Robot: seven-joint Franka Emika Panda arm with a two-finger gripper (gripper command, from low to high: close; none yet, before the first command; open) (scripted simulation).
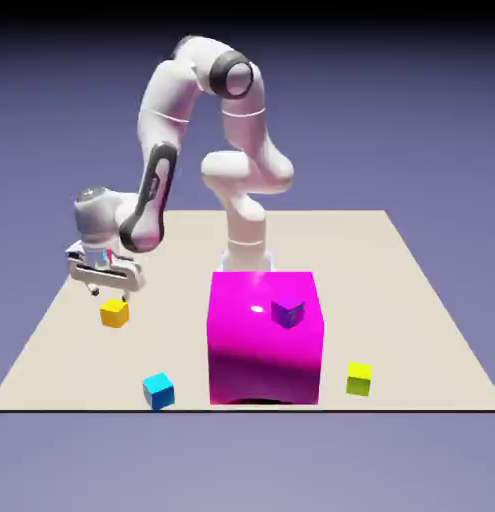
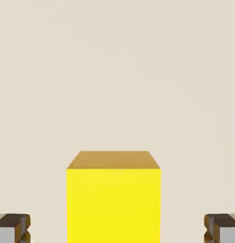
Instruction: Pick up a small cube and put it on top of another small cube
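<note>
The worktop (image 1: 361,260) is plain beige. The big block (image 1: 264,340) is magenta, darker down its front, with a small white glint. The small cubes differ: one orange-yellow (image 1: 114,313), bright yellow on top and ochre on a side in the hand view; one sky blue (image 1: 159,391); one lime yellow-green (image 1: 359,379); one purple (image 1: 288,311). The arm (image 1: 171,100) is white with dark grey patches. The backdrop (image 1: 421,120) is blue-violet, turning black at the top.
</note>
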